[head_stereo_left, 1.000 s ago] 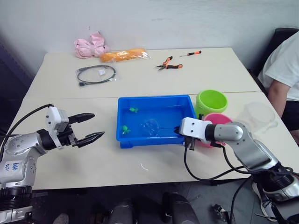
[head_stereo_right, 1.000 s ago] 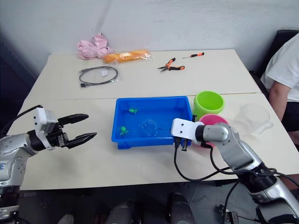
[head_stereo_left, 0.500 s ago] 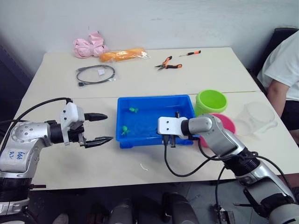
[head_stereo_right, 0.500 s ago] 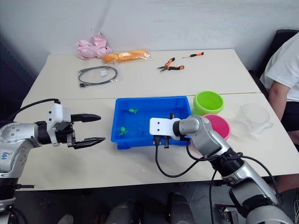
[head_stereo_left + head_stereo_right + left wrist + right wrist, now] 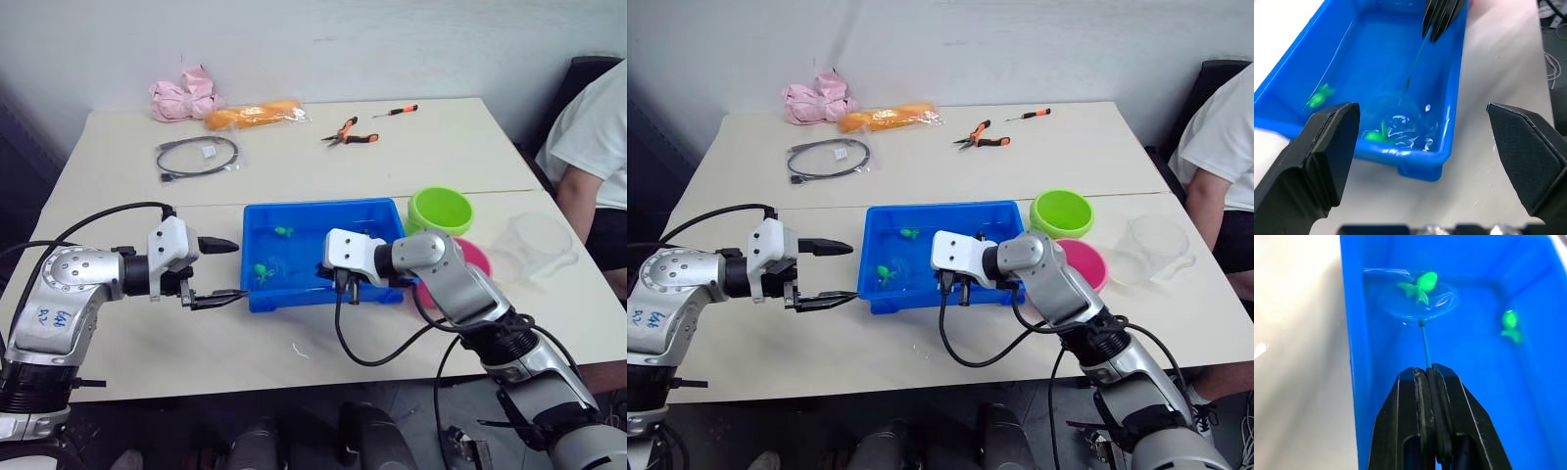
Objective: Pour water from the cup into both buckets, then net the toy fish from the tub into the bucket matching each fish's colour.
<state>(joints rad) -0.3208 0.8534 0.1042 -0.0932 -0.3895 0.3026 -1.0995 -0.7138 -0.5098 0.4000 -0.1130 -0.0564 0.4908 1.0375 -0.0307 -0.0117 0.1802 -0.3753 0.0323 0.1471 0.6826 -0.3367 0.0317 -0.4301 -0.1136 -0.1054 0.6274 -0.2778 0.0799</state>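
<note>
Over the blue tub the right gripper pinches the thin handle of the net, jaws closed tight on it, and the mesh hoop sits in the water under a green fish near the tub's front left corner. A second green fish floats apart from it, toward the back. I'd say the netting step is in hand: the scoop is about where it needs to be, and the next move calls for a level lift so the fish doesn't slide off, then a carry across to the lime green bucket, which stands behind the pink bucket just right of the tub. The clear cup sits further right, near a seated person's arm. The left gripper hangs wide open just beside the tub's left wall, holding nothing. Pliers, a screwdriver and a coiled cable lie well back, out of the way. The tub's right wall and the pink bucket lie along the path.
</note>
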